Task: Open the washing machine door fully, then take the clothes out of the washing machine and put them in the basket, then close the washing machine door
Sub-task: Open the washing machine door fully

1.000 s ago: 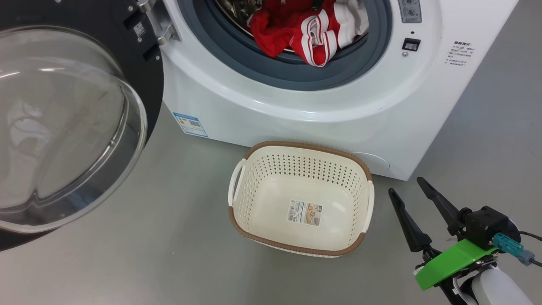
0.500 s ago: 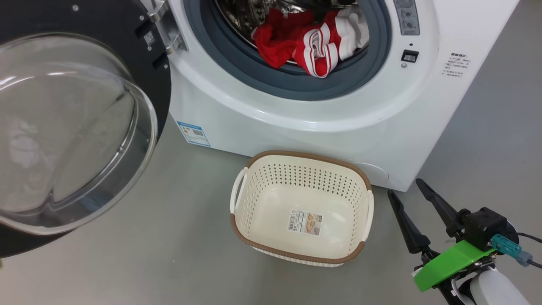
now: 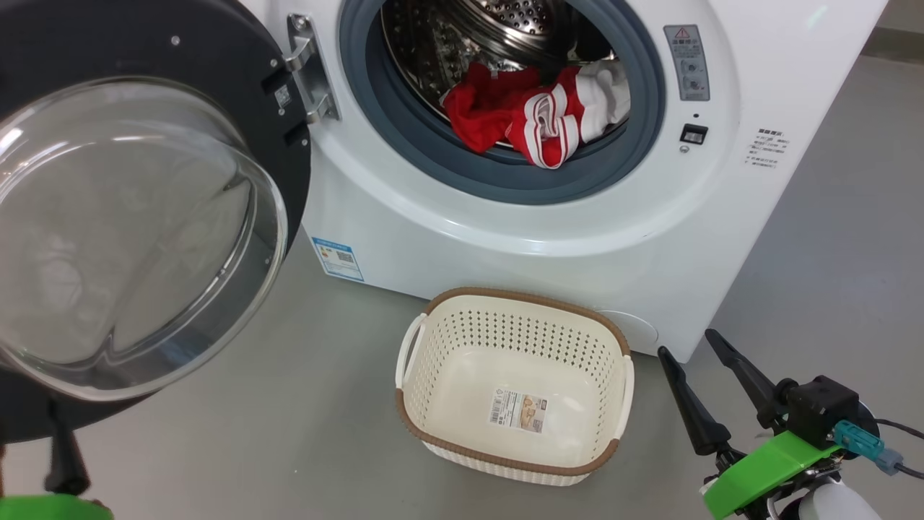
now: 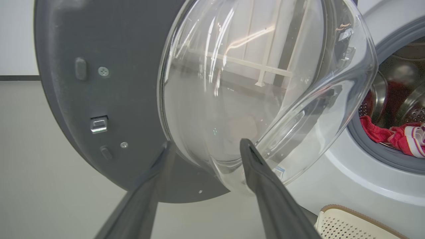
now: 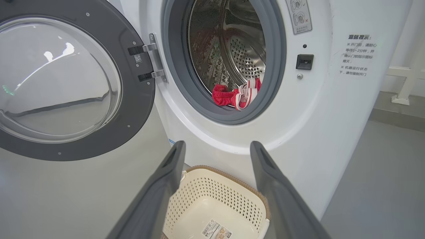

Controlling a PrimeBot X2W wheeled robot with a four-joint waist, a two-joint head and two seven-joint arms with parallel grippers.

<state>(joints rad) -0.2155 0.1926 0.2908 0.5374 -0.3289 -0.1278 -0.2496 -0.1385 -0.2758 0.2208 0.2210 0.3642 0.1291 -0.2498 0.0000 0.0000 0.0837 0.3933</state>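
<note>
Washing machine door (image 3: 216,72) stands wide open at left; clothes (image 3: 534,115) in the drum (image 3: 520,22), upper centre; basket (image 3: 505,339) below; left gripper (image 4: 207,144) and right gripper (image 3: 686,343) spread, grasping nothing

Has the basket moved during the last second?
No. The basket lies as before in front of the washer; the whole head view slid down, so the camera moved.

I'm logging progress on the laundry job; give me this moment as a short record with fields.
washing machine door: swung open
clothes: red and white, inside the washing machine
basket: empty, on the floor before the machine
left hand: open, close to the door
right hand: open, empty, right of basket
</note>
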